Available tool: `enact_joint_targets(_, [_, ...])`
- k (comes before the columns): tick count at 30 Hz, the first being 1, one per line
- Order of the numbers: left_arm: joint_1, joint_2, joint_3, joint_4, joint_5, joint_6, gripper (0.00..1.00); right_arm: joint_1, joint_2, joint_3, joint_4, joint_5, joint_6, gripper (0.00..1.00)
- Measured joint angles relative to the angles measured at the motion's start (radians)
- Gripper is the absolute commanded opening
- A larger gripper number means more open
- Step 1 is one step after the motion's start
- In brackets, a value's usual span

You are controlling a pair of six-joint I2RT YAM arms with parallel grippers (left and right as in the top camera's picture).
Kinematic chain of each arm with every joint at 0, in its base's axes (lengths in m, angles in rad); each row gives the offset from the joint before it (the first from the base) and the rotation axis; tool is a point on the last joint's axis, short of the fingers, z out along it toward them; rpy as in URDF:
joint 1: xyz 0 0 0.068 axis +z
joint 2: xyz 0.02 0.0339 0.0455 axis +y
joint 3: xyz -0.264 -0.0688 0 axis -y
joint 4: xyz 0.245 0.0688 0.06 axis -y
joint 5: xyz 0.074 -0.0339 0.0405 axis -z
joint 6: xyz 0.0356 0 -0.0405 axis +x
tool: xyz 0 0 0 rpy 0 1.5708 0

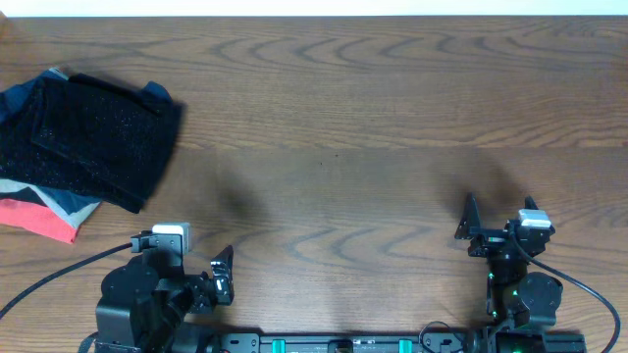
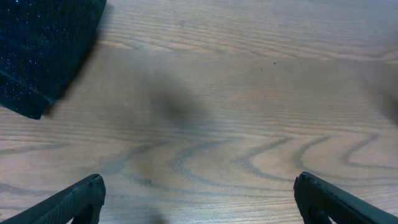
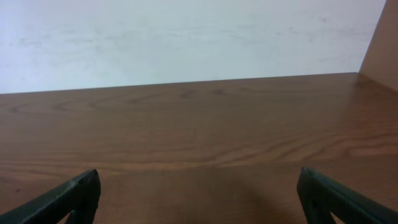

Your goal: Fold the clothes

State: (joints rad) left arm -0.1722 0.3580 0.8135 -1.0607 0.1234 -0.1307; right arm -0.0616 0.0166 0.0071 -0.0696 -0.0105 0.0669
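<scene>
A stack of folded clothes lies at the table's far left: a dark speckled garment on top, a grey-blue piece under it and a coral-red one at the bottom. The dark garment's corner also shows in the left wrist view. My left gripper is open and empty near the front edge, right of the stack; its fingers frame bare wood in the left wrist view. My right gripper is open and empty at the front right, over bare wood in the right wrist view.
The wooden table spreads between the stack and the right arm. A pale wall stands beyond the table's far edge in the right wrist view. Cables run from both grippers out toward the table's left and right sides.
</scene>
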Motion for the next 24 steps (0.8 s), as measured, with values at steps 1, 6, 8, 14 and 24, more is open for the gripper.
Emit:
enact_joint_targets(1, [0.0,0.0,0.0,0.0,0.0,0.0,0.98,0.0,0.0,0.0,0.0,0.0,0.0,0.99])
enact_joint_targets(6, [0.005,-0.006,-0.012,0.009,-0.034,0.031,0.98,0.0,0.0,0.0,0.0,0.0,0.0,0.99])
enact_joint_targets(8, [0.028,-0.032,-0.052,0.064,-0.05,0.055,0.98,0.0,0.0,0.0,-0.001,0.001,0.0,0.99])
enact_joint_targets(14, [0.082,-0.191,-0.288,0.341,-0.075,0.087,0.98,0.0,0.0,0.0,0.0,0.003,-0.001,0.99])
enact_joint_targets(24, [0.085,-0.332,-0.691,0.932,-0.078,0.103,0.98,0.0,0.0,0.0,0.0,0.003,0.0,0.99])
